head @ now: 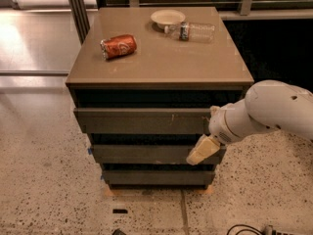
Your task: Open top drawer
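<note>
The top drawer [142,121] is the widest of three dark grey-brown fronts under the cabinet's top [161,58]. It has small pale scratches, and a dark gap runs above it. Its inside does not show. My gripper [199,154] is a cream piece at the end of the white arm [266,114], which comes in from the right. It hangs in front of the right end of the middle drawer [146,153], just below the top drawer's lower right corner. The bottom drawer [156,177] is the narrowest.
On the cabinet's top lie a red soda can [119,46] on its side, a small white bowl [167,17] and a clear plastic bottle [191,32] on its side. Speckled floor surrounds the cabinet. Dark cables [244,229] lie at the bottom right.
</note>
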Controlling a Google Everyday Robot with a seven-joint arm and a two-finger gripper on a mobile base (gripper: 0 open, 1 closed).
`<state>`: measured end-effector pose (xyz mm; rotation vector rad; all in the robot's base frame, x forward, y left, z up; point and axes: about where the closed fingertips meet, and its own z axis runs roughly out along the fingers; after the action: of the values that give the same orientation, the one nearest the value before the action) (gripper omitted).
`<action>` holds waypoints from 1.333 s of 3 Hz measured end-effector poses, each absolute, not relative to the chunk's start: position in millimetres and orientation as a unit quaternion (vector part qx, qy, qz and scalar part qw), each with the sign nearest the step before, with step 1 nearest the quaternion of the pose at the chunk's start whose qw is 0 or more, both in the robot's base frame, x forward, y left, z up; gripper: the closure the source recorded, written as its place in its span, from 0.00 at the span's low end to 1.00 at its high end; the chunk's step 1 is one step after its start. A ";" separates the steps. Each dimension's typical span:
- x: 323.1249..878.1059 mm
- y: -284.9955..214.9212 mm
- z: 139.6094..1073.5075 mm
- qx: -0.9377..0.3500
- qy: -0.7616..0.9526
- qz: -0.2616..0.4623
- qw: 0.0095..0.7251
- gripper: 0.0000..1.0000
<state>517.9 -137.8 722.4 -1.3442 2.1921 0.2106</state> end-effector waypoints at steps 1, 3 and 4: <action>518.0 -137.8 722.4 -0.501 0.816 0.078 0.277 0.00; 567.6 -136.2 710.3 -0.531 0.797 0.087 0.273 0.00; 575.3 -133.5 689.3 -0.528 0.797 0.094 0.279 0.00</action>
<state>575.3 -133.5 689.3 -1.4158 2.1381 0.2532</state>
